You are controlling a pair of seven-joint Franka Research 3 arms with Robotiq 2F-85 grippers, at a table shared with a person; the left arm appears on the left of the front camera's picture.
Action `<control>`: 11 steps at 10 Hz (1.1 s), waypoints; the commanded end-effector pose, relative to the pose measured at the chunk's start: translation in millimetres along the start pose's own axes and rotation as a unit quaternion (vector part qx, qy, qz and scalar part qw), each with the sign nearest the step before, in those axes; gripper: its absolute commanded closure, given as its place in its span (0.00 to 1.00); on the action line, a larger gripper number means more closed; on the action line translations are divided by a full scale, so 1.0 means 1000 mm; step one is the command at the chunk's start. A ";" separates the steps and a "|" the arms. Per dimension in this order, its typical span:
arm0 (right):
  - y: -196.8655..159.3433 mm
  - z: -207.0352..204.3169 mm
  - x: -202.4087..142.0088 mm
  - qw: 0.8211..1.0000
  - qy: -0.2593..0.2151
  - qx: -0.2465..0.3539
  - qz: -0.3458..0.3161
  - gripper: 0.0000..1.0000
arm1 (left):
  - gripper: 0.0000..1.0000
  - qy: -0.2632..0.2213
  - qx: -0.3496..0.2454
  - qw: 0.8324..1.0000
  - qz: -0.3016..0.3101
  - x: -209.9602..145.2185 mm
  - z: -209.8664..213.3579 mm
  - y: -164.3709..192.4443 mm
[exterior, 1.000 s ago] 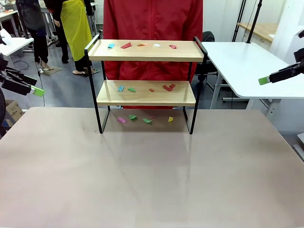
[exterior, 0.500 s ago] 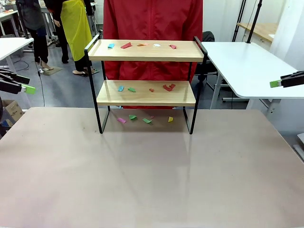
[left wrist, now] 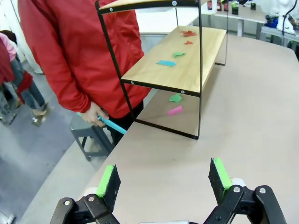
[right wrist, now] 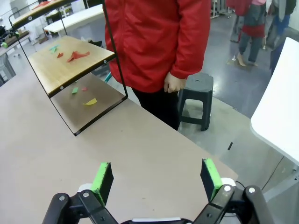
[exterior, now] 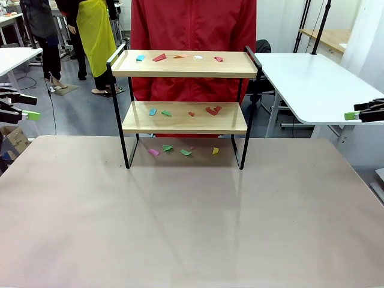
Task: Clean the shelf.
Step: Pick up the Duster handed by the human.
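1. Two light wooden boards in a thin black frame make up the shelf [exterior: 183,71]. It is stood at the far middle of the counter [exterior: 192,228], just in front of a person [exterior: 192,24] in a red jacket.
2. Small coloured scraps [exterior: 159,57] are scattered on the top board [exterior: 234,65], on the lower board [exterior: 180,125] and on the counter between the legs.
3. The shelf is judged light and stiff, so it could be slid or tipped by a push applied high up. A raised side rail or an upright of the frame is judged the best hold, since it is thin enough to be clamped. The boards look smooth, so a sweep across them should meet little drag.
4. The scraps are judged thin, flat and nearly weightless. They would be hard to pinch off a flat board and easily flicked away.
5. The left claw [exterior: 24,105] is held beyond the counter's left edge, well apart from the shelf, with its fingers pointed inward. Its jaws are spread wide and nothing is held between them. The shelf's end is faced in its wrist view.
6. The right claw [exterior: 360,111] is held beyond the right edge in a mirrored pose, fingers pointed inward. Its jaws are also wide apart and nothing is gripped.
7. A teal stick [left wrist: 112,125] is held in the person's hand [left wrist: 96,114] beside the left end of the shelf. What it is cannot be told.
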State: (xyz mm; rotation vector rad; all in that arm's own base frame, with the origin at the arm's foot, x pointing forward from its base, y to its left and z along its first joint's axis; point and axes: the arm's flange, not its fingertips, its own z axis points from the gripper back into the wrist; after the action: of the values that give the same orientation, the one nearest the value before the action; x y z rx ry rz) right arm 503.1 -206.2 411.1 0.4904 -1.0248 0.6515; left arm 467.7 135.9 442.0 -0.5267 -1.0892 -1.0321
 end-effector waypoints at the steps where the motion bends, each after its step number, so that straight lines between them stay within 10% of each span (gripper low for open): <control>1: -0.015 0.007 0.000 0.999 -0.028 0.000 0.014 0.00 | 0.00 -0.039 -0.011 0.999 -0.010 -0.009 0.006 0.016; 11: -0.027 0.027 0.023 0.996 -0.083 0.012 0.017 0.00 | 0.00 -0.130 -0.053 0.988 -0.066 -0.006 0.021 0.020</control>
State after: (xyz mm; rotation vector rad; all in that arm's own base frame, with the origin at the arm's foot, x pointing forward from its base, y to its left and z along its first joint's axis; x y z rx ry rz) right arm 509.0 -235.2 440.7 0.5551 -1.1396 0.6496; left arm 470.5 161.5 447.4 -0.6930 -1.2655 -1.1506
